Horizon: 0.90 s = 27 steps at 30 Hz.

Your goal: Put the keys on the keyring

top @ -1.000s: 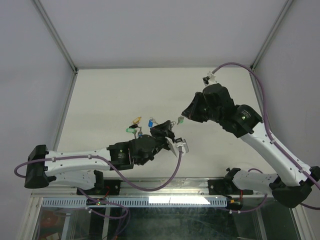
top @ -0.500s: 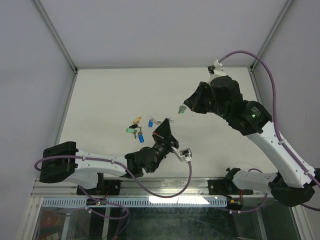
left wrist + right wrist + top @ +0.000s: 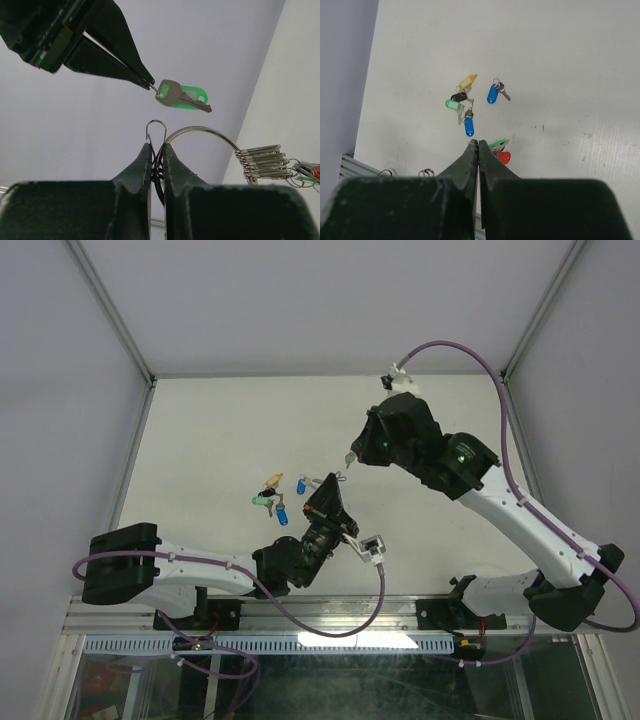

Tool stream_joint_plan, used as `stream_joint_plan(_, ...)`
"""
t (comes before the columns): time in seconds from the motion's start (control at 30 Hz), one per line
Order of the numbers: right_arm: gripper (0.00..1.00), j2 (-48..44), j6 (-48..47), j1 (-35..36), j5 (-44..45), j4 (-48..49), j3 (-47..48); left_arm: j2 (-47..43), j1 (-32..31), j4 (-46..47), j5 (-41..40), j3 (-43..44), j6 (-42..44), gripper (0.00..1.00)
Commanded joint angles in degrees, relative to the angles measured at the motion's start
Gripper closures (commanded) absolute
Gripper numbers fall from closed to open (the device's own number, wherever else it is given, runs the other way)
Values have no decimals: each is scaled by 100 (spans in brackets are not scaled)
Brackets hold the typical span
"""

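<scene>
"Silver wire, thin and round. Is that the keyring (image 3: 200, 128)?"
"Yes. It is raised off the worktop (image 3: 220, 430), its edge pinched between the left jaws. A stack of small silver loops hangs on its right side."
"And the right jaws?"
"Pressed together on the small loop of the green-tagged key (image 3: 181, 95), just above the ring and apart from it. Loose keys (image 3: 469, 126) capped yellow, black, green and blue lie on the worktop."

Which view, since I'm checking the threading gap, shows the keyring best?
Left wrist: the keyring arcs large and sharp, pinched in the left gripper. Top external shows at most a glint; in the right wrist view I cannot make it out.
</scene>
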Motion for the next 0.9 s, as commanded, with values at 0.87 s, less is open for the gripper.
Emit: stream_joint_plan(0.87, 100, 588, 690, 954, 762, -949, 967, 85, -58, 126, -217, 41, -182, 100)
